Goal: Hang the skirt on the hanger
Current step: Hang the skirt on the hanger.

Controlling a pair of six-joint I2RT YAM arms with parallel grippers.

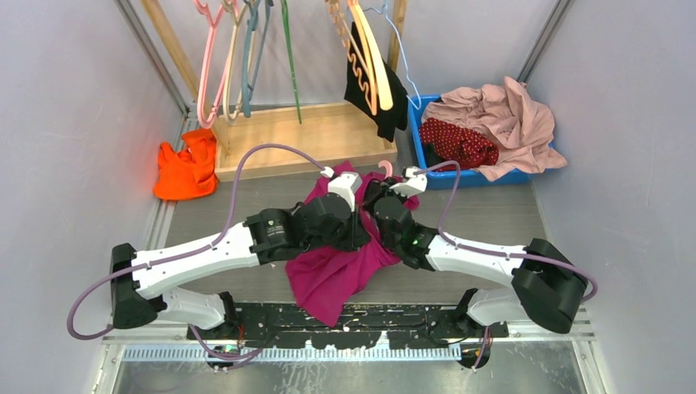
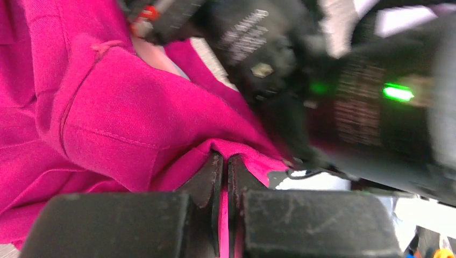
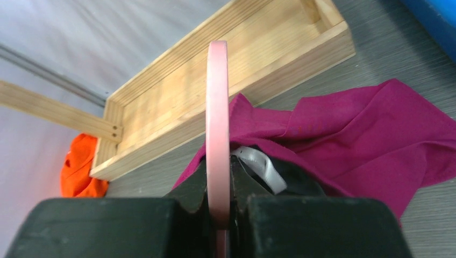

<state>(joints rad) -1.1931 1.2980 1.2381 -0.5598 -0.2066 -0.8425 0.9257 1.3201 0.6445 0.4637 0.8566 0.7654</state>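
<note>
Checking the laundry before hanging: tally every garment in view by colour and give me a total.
magenta garment: 1
orange garment: 1
dark red dotted skirt: 1
pale pink garment: 1
black garment: 1
Total: 5

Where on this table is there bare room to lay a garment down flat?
Bare table lies between the orange cloth, the wooden rack base and the left arm; another strip runs between the blue bin and the right arm. The centre is crowded: left gripper, right gripper, magenta garment and pink hanger meet there.
</note>
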